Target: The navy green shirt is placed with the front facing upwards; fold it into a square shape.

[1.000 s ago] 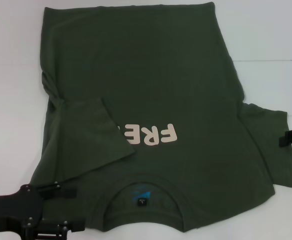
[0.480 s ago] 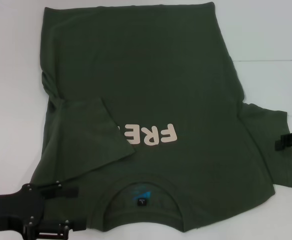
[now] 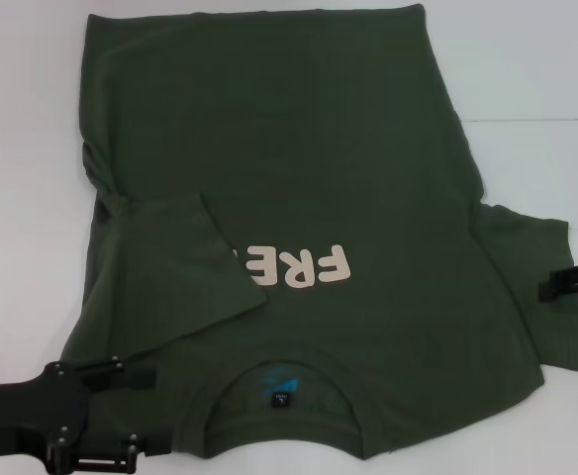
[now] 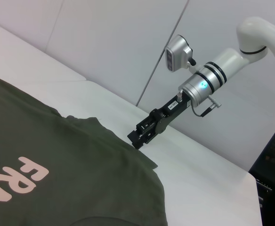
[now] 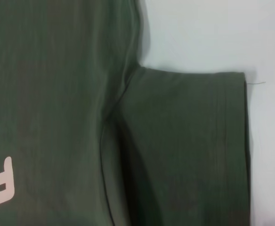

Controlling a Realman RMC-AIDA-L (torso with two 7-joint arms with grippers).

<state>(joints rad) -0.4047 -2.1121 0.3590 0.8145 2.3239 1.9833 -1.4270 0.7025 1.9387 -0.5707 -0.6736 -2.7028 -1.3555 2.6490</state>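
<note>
The navy green shirt [image 3: 309,148] lies front up on the white table, its collar [image 3: 281,361] towards me. Its left sleeve [image 3: 175,267] is folded in over the chest and covers part of the pale "FREE" lettering [image 3: 304,265]. The right sleeve [image 3: 527,267] lies spread out flat. My right gripper [image 3: 564,300] hovers open at that sleeve's outer edge, and the left wrist view shows this right gripper [image 4: 135,138] just above the cloth. My left gripper [image 3: 155,414] stands open at the shirt's near left shoulder, holding nothing.
White table [image 3: 536,59] surrounds the shirt on all sides. A seam in the table top [image 3: 536,121] runs off to the right. Behind the table, the left wrist view shows a pale wall [image 4: 104,42].
My right gripper has moved inward and slightly nearer, over the edge of the right sleeve. The left arm and the shirt have stayed where they were.
</note>
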